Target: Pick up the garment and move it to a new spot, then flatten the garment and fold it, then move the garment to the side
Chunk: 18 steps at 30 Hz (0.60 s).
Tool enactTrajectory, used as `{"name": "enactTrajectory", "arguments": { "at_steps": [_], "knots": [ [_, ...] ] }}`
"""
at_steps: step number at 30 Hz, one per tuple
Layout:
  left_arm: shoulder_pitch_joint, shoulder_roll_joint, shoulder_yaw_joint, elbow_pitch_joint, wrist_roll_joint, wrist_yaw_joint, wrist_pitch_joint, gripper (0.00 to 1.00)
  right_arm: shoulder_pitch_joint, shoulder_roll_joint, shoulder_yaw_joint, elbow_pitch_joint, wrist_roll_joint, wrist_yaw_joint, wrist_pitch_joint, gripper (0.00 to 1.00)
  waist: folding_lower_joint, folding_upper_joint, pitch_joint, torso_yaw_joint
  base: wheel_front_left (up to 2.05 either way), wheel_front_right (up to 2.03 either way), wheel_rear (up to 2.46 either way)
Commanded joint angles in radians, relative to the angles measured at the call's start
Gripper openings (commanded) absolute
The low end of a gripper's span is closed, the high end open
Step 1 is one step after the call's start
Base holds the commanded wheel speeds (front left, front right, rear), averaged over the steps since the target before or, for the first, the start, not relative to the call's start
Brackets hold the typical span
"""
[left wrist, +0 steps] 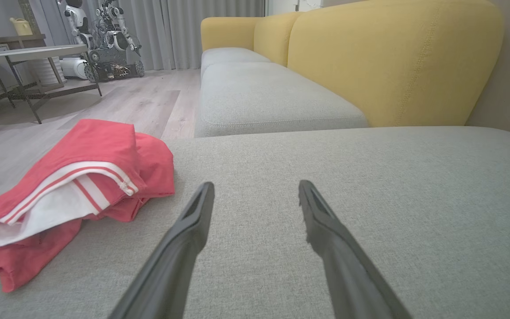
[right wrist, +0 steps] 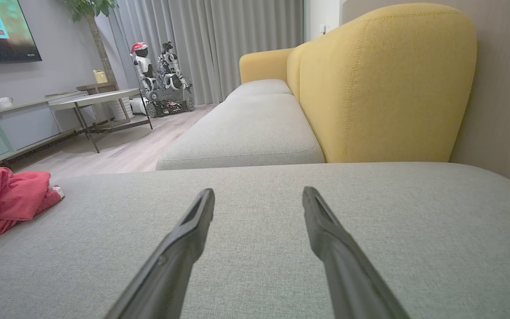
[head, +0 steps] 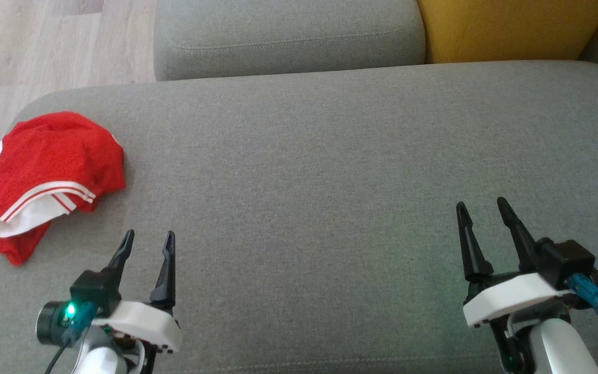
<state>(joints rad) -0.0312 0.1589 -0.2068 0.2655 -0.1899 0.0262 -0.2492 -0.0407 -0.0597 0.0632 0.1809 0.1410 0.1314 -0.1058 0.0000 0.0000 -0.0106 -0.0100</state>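
A red garment with white stripes lies crumpled at the left edge of the grey cushion. In the left wrist view the garment sits to the left of my fingers, and in the right wrist view it shows far left. My left gripper hovers open just right of and nearer than the garment, holding nothing. Far to the right, my right gripper is open over bare cushion. The left gripper and right gripper both show spread fingers with nothing between them.
A second grey seat cushion and a yellow backrest lie beyond the work cushion. Wooden floor runs along the left. A low table and other robots stand across the room.
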Motion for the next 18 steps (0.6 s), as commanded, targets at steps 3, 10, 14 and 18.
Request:
{"name": "enactTrajectory", "arguments": {
  "at_steps": [3,10,14,18],
  "knots": [
    [-0.051,0.006,0.051,-0.019,-0.010,-0.003,-0.013,1.00,-0.041,0.002,0.022,-0.028,0.012,-0.001,-0.002,1.00,0.0000,0.0000,0.000,0.000,0.00,0.00,0.00],
    [-0.056,0.007,0.057,-0.011,-0.003,0.000,-0.013,1.00,-0.042,0.003,0.023,-0.026,0.014,-0.001,0.000,1.00,0.0000,0.0000,0.003,0.000,0.00,0.00,0.00],
    [-0.059,0.006,0.058,-0.011,0.003,0.002,-0.013,1.00,-0.042,0.003,0.021,-0.026,0.011,-0.001,0.001,1.00,0.0000,0.0000,0.004,0.002,0.00,0.00,0.00],
    [-0.060,0.007,0.059,-0.012,0.008,0.003,-0.013,1.00,-0.042,0.003,0.019,-0.028,0.007,-0.001,0.003,1.00,0.0000,0.0000,0.005,0.007,0.00,0.00,0.00]
  ]
}}
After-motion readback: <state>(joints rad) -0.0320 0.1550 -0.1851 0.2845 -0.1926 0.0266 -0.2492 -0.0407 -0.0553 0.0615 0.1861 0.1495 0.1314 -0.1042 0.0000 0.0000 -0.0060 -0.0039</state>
